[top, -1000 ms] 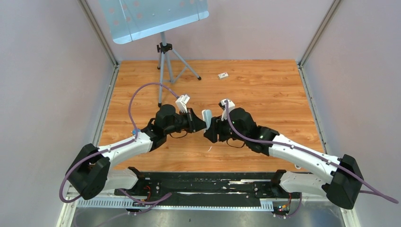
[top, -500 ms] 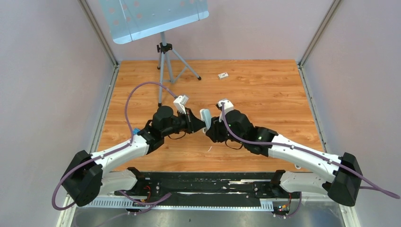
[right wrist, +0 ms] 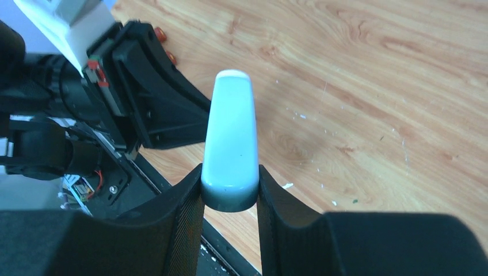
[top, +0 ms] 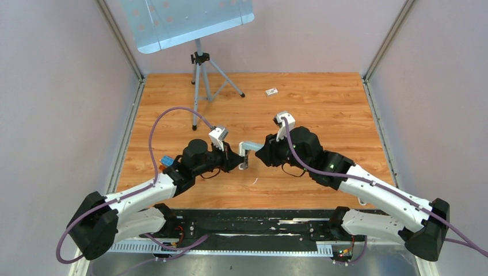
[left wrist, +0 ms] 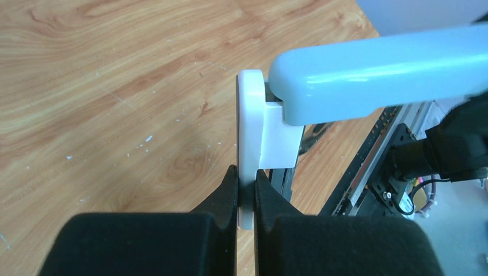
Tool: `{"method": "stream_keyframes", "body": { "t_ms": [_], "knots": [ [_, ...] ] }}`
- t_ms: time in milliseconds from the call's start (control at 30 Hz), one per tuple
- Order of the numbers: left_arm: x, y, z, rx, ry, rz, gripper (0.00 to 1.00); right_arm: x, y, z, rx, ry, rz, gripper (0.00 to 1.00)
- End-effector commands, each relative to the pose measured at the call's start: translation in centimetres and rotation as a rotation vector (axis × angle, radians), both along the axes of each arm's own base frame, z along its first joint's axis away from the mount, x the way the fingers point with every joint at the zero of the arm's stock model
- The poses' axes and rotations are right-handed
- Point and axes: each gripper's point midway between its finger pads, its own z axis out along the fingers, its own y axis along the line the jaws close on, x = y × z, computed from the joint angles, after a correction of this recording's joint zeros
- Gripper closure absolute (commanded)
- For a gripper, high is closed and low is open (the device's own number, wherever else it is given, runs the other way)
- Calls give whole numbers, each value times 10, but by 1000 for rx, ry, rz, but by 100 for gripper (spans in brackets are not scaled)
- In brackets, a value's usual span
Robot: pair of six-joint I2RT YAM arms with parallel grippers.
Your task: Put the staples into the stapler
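The stapler (top: 245,150) hangs above the wooden table between my two arms, hinged open to roughly a right angle. My left gripper (left wrist: 246,175) is shut on the thin edge of its white base (left wrist: 253,126), seen also from above as the left gripper (top: 237,160). My right gripper (right wrist: 230,169) is shut on the rounded end of the light blue top arm (right wrist: 230,132), which reaches sideways across the left wrist view as the blue top arm (left wrist: 374,69). From above, the right gripper (top: 260,151) sits just right of the stapler. I cannot make out the staples in any view.
A small white printed box (top: 271,91) lies at the back of the table. A tripod (top: 199,75) carrying a pale blue panel stands at the back left. A thin pale sliver (top: 254,181) lies on the wood near the front. The black rail (top: 247,225) runs along the near edge.
The right gripper has closed on the blue top arm and swung it away from the white base, opening the stapler. The left arm has drawn back and left with the base.
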Motion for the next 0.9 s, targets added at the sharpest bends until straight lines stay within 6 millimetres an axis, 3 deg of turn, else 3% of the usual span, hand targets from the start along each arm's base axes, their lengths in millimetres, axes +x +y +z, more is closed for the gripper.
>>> {"method": "stream_keyframes", "body": {
  "t_ms": [0,333,500,700,867],
  "knots": [
    [4,27,-29,138,-8,81,100,24,-17,42,24,-74,-23,72],
    [-1,35,-35,185,-50,83,100,32,-12,41,19,-52,20,70],
    [-1,23,-20,76,35,112,100,29,-10,37,57,-32,17,48],
    [-2,5,10,-93,137,125,100,22,-9,18,145,0,-9,25],
    [-1,3,32,-244,200,180,100,18,-3,18,229,-48,-2,21]
  ]
}}
